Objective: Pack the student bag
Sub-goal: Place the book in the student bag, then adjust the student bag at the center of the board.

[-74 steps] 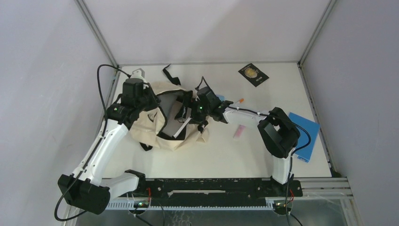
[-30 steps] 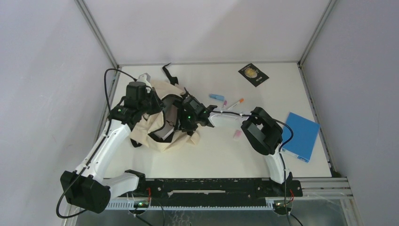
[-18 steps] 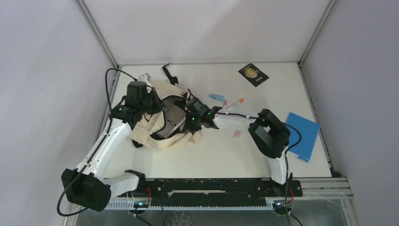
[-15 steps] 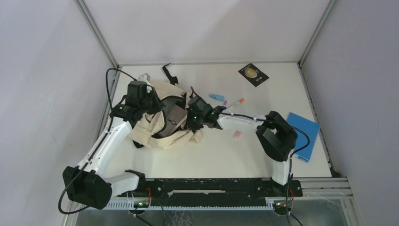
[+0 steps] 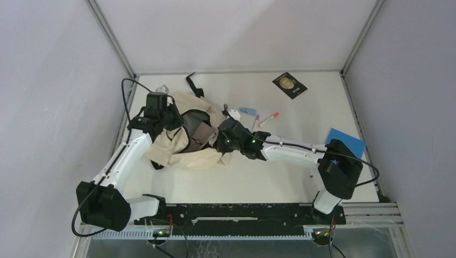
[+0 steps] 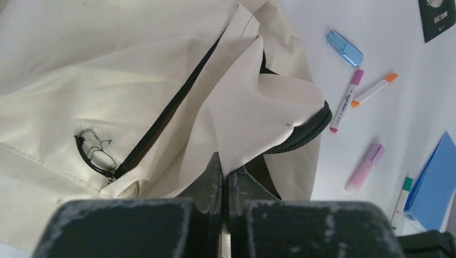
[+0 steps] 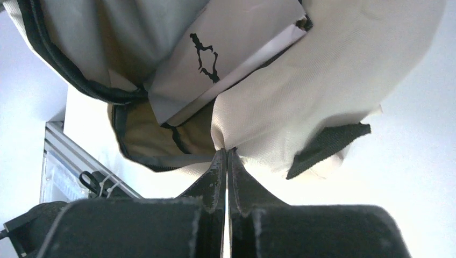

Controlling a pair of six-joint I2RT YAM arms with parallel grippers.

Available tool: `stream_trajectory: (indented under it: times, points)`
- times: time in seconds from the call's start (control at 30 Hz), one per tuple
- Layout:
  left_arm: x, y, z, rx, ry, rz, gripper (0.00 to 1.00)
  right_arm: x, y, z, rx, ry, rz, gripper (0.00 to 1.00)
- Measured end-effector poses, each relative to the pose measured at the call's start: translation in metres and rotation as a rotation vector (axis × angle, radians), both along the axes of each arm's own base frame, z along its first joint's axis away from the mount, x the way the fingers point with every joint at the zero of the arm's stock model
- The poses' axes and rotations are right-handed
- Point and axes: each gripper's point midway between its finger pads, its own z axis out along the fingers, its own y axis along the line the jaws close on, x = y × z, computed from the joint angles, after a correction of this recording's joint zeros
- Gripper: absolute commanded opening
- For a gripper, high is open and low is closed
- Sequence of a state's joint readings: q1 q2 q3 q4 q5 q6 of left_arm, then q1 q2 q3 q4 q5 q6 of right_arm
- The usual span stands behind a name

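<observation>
A white bench (image 5: 253,180) spreads beneath the left hand (image 6: 225,177) and the right hand (image 7: 226,161), evenly lit, with soft shadows. Pale grey walls close it in: the back wall (image 5: 236,32) beyond both hands, a side wall (image 5: 48,107) outward of the left hand, and another side wall (image 5: 414,107) outward of the right hand. A metal post (image 5: 110,37) stands in the far corner.

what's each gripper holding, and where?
Both hold the student bag by the fabric edge of its open mouth: left gripper on one side, right gripper on the opposite.
</observation>
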State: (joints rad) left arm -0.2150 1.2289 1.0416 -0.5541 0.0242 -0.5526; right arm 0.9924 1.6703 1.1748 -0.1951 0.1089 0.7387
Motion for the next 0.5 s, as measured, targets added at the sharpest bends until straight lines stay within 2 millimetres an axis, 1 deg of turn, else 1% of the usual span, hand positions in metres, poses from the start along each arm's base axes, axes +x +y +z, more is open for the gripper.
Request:
stream_trajectory:
  times: [0.2, 0.3, 0.33, 0.4, 0.43, 0.47, 0.5]
  points:
    - [0.003, 0.008, -0.003, -0.003, 0.009, 0.032, 0.00, -0.008, -0.022, 0.000, 0.008, -0.083, -0.075, 0.00]
    - [0.003, 0.009, -0.007, -0.007, 0.017, 0.041, 0.00, -0.015, -0.032, -0.004, 0.016, -0.120, -0.106, 0.00]
    - [0.003, 0.009, -0.009, -0.007, 0.022, 0.041, 0.00, -0.016, -0.033, -0.008, 0.015, -0.122, -0.109, 0.04]
    - [0.002, 0.008, -0.013, -0.010, 0.027, 0.037, 0.00, -0.016, -0.034, -0.013, 0.021, -0.114, -0.117, 0.29]
    - [0.001, 0.008, -0.015, -0.012, 0.030, 0.035, 0.00, -0.014, -0.033, -0.013, 0.030, -0.108, -0.122, 0.46]
    - [0.001, 0.007, -0.016, -0.016, 0.032, 0.030, 0.00, -0.013, -0.032, -0.013, 0.038, -0.104, -0.126, 0.57]
    - [0.001, 0.006, -0.016, -0.020, 0.032, 0.025, 0.00, -0.011, -0.032, -0.012, 0.049, -0.102, -0.131, 0.63]
